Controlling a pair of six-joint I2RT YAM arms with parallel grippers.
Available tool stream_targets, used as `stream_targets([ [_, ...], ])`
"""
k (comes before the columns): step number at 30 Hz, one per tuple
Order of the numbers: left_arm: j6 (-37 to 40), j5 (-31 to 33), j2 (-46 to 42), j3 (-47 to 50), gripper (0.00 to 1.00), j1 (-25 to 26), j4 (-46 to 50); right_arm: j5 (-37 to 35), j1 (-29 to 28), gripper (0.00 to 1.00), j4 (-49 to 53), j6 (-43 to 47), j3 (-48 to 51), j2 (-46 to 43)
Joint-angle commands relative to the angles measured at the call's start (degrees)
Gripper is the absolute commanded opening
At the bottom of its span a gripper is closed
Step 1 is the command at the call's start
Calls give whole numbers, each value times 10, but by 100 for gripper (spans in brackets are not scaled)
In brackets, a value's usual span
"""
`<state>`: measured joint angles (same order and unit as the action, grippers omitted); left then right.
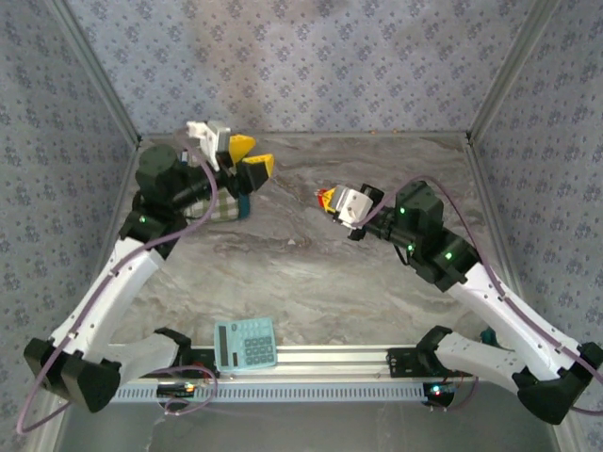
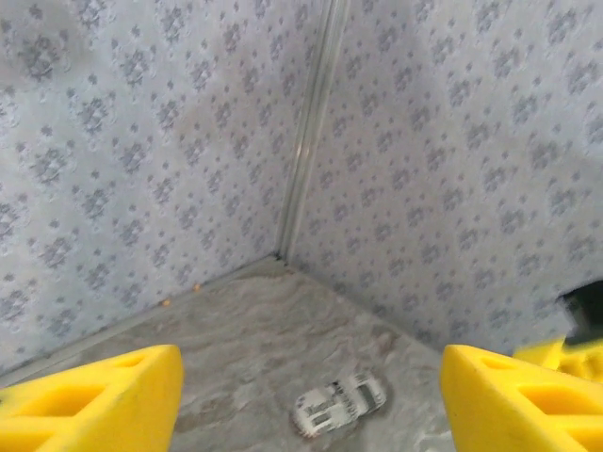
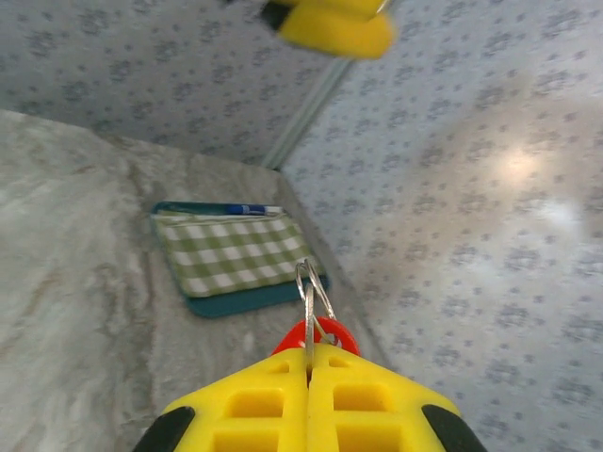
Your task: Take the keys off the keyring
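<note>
1. the right gripper [image 3: 309, 372], at the bottom centre of its wrist view, has its yellow fingers pressed together on the bright red oblong key piece [image 3: 316, 331].
2. a thin silver metal ring [image 3: 312, 281] sticks up past the fingertips.
3. in the top view this grip sits right of centre, above the marbled table [image 1: 283, 273].
4. the left gripper [image 1: 252, 156], at upper left, is spread wide with nothing between its fingers.
5. a green-and-white checked fabric pouch [image 3: 236, 252] lies by the back wall.

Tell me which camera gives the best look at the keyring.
The right wrist view: the metal keyring stands up close and sharp from the shut fingertips of the right gripper, with the red piece curving behind it. The top external view gives just a red speck at that gripper's tip, the ring too small to make out.
</note>
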<state>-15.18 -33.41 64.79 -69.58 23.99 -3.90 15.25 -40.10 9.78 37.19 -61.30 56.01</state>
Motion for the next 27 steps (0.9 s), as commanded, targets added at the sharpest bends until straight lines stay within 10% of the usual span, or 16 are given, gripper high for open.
stream_targets([
  [1, -28, -97, 35, -53, 71, -2, 54, 107, 18, 0, 52, -30, -40, 7],
  [8, 14, -99, 26, -34, 64, 21, 64, 125, 48, 0, 34, -80, -65, 27],
  [12, 125, 14, -37, 38, 75, 91, 46, 103, 52, 0, 53, -113, -106, 49],
  [27, 271, 35, -49, 72, 88, 148, 37, 144, 48, 0, 83, -129, -133, 66],
])
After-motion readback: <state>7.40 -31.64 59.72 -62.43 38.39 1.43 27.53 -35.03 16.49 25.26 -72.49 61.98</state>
